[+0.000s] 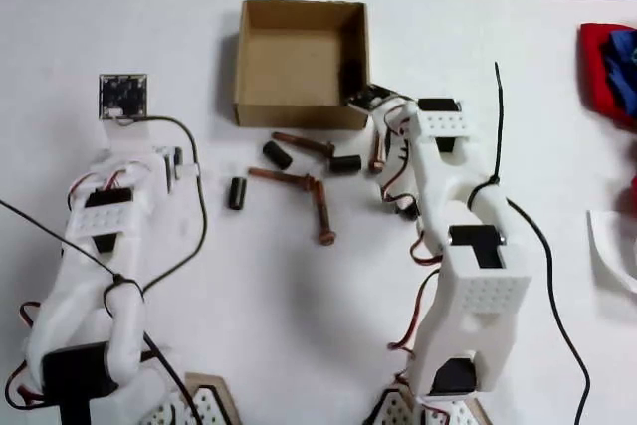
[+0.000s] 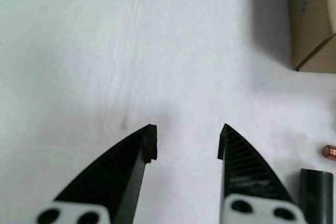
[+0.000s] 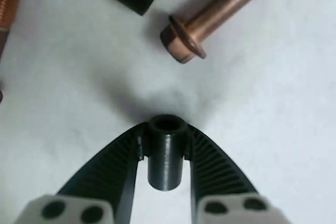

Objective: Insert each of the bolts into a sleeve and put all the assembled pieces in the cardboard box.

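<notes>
Right gripper (image 3: pixel 166 141) clamps a sleeve (image 3: pixel 166 167) between its jaws (left gripper (image 2: pixel 187 141) spread wide).

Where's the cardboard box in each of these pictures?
High view: cardboard box at the far middle, open.
Left wrist view: its corner, beyond the open left pincer.
Right wrist view: right pincer shut on a sleeve, a bolt ahead.
Shared landmark: copper bolts on the white table.

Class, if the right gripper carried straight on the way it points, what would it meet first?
Probably the head of the copper bolt just ahead of the right gripper and its sleeve; height is unclear.
</notes>
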Controlling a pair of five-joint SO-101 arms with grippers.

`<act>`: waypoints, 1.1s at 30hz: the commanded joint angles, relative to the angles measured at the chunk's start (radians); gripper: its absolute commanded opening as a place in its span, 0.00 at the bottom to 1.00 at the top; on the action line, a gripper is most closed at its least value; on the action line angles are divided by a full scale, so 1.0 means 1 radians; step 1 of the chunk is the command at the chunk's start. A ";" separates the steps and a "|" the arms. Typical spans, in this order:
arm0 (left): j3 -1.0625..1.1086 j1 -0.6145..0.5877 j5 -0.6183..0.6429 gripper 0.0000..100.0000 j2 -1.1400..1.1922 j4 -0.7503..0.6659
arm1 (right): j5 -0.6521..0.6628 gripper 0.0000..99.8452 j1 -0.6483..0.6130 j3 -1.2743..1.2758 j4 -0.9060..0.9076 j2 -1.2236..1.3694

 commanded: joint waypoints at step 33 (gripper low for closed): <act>-0.002 -0.006 0.000 0.21 -0.008 -0.014 | 0.041 0.03 -0.002 0.160 -0.079 -0.065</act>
